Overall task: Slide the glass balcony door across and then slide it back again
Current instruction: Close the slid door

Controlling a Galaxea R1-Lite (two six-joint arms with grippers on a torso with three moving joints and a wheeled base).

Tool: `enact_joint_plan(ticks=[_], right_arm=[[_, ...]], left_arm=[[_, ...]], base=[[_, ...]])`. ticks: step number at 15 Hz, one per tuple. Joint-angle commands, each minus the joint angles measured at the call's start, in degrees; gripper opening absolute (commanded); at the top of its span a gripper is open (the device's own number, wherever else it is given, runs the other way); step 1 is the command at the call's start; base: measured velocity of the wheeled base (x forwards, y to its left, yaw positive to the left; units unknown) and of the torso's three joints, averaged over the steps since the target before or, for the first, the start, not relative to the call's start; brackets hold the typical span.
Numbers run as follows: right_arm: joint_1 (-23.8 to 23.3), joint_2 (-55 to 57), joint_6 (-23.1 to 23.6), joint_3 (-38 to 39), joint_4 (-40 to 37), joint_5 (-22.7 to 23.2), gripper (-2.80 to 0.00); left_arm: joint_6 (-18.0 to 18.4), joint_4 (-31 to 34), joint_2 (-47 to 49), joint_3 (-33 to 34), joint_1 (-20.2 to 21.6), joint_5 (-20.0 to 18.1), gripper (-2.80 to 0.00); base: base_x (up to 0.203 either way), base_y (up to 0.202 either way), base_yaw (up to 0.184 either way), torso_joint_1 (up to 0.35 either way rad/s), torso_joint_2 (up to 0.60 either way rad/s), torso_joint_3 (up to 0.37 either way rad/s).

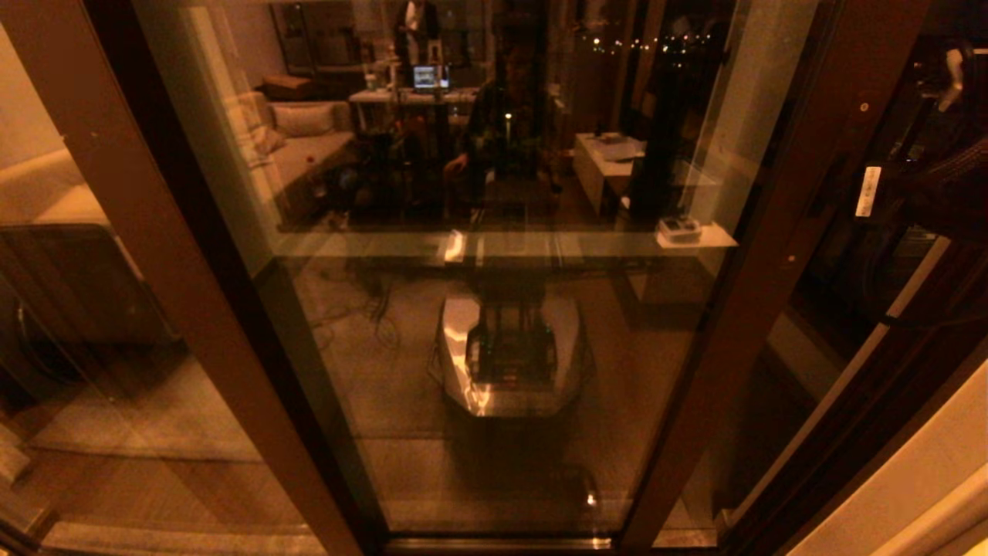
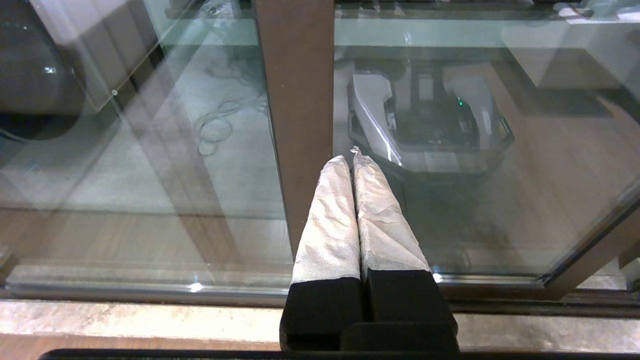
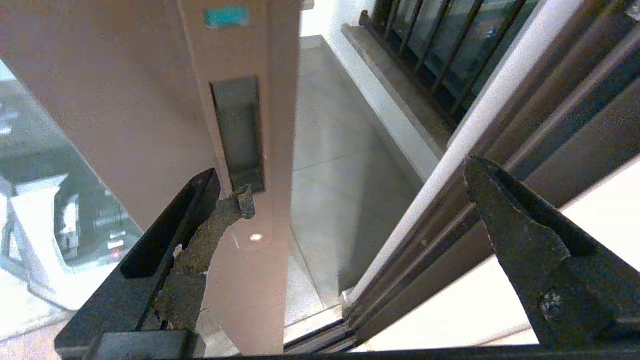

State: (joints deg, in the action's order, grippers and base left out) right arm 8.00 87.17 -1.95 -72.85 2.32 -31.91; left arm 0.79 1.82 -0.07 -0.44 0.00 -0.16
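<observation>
Glass balcony door (image 1: 502, 255): tall reflective pane, reddish-brown frame, fills middle of head view, slid partly across with gap along its right edge. Wide stile (image 3: 235, 125) carries dark recessed handle slot (image 3: 239, 132). Right hand (image 3: 357, 205) spread wide beside slot, holding nothing. Left hand (image 2: 353, 159) parked low near sill, fingers pressed together, empty.

1. Grey tiled balcony floor (image 3: 330, 150) taken as the landmark; pale, large square slabs.
2. Dark vertical-bar metal railing (image 3: 430, 45) stands along the far side of that floor, on a low grey stone kerb (image 3: 395, 80).
3. Dark brown multi-groove sliding track rail (image 3: 450, 210) with a white strip runs beside the floor on its other side.
4. Cream wall surface (image 3: 465, 305) lies beyond the track, away from the floor.
</observation>
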Motion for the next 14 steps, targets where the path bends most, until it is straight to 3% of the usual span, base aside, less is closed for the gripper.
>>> enact_joint_plan(ticks=[1,10,14], right_arm=[[-0.86,2.24,0.02,-1.13,0.11,-0.17,0.0],[-5.16,4.74,0.02,-3.0,0.58,0.01,0.0],[-4.72,3.95,-0.12,-2.58,0.55,0.11,0.0]], left_arm=[[0.0,0.03,-0.1,0.0,0.0,-0.08,-2.8],[0.0,0.03,-0.18,0.0,0.0,-0.02,-2.8],[0.0,0.03,-0.1,0.0,0.0,-0.02,-2.8]], base=[[0.0,0.0,0.0,0.0,0.0,0.0],[0.0,0.0,0.0,0.0,0.0,0.0],[0.0,0.0,0.0,0.0,0.0,0.0]])
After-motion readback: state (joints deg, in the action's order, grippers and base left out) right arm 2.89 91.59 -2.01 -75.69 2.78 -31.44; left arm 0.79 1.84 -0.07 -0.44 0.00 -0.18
